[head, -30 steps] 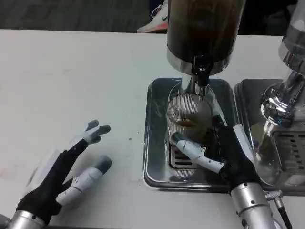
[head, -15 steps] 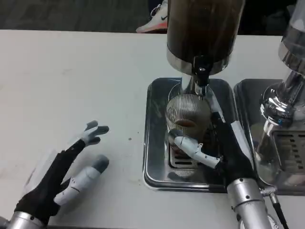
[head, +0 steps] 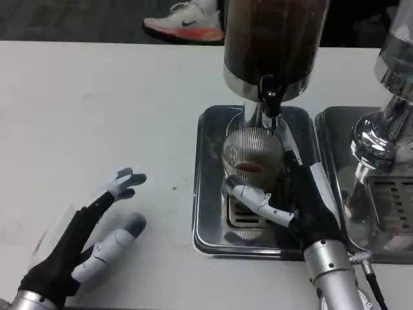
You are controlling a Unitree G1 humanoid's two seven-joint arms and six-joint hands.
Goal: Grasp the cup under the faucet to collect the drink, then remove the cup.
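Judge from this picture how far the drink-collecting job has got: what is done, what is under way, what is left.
Done: the right hand is open around the ribbed cup, which stands under the faucet on the metal tray. Under way: collecting; a little dark drink shows in the cup. Left: gripping the cup and taking it away. The left hand is held open above the table.

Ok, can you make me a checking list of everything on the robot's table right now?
Surface: white table, bare around the left hand.
Job's things: ribbed clear cup stands on the metal drip tray, under the black faucet of the dark drink dispenser; a little brown drink shows inside.
Clutter: second dispenser with its own tray to the right.
Hands: right hand is open around the cup; left hand is held open above the table.
Cables: one thin cable by the right wrist.
Surroundings: a sneaker on the dark floor beyond the table.
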